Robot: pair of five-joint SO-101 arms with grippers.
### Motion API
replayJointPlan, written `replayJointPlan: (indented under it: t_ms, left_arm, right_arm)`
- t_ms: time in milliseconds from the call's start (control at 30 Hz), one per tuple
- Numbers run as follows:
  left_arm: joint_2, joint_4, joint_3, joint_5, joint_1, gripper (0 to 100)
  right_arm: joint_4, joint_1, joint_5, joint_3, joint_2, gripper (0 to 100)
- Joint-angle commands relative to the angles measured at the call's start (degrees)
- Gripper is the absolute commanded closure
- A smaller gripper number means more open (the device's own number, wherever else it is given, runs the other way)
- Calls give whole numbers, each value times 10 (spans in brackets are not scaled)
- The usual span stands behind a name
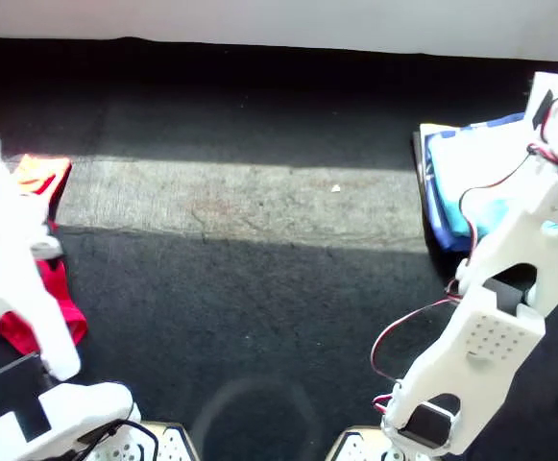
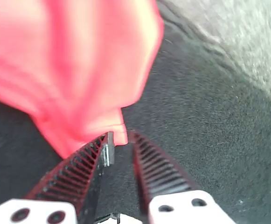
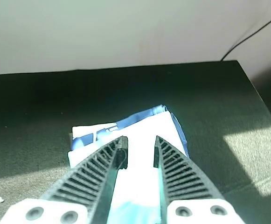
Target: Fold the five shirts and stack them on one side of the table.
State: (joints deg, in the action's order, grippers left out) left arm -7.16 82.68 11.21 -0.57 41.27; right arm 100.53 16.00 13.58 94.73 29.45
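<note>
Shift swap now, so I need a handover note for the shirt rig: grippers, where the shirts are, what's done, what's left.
Left gripper: open, tips at the edge of the red shirt, not clamped on it.
Right gripper: open, above the folded stack, holding nothing.
Things: the stack sits on the table by the right arm, with blue and white layers and a yellow edge; count unclear. The red shirt and an orange shirt lie loose by the left arm.
Done: some shirts folded and stacked.
Left: fold the red and orange ones and add them to the stack.
</note>
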Motion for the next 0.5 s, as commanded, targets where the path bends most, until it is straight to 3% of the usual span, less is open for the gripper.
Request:
replayJointPlan:
  t_ms: [0, 233, 467]
  left_arm:
    - [-19, 18, -90, -40, 85, 780]
    - [-1, -90, -120, -89, 205, 758]
    - [164, -160, -247, -91, 255, 758]
  right_arm:
    - [6, -28, 5, -38, -92, 897]
    - [6, -80, 5, -343, -305, 897]
    - [4, -138, 5, -623, -509, 897]
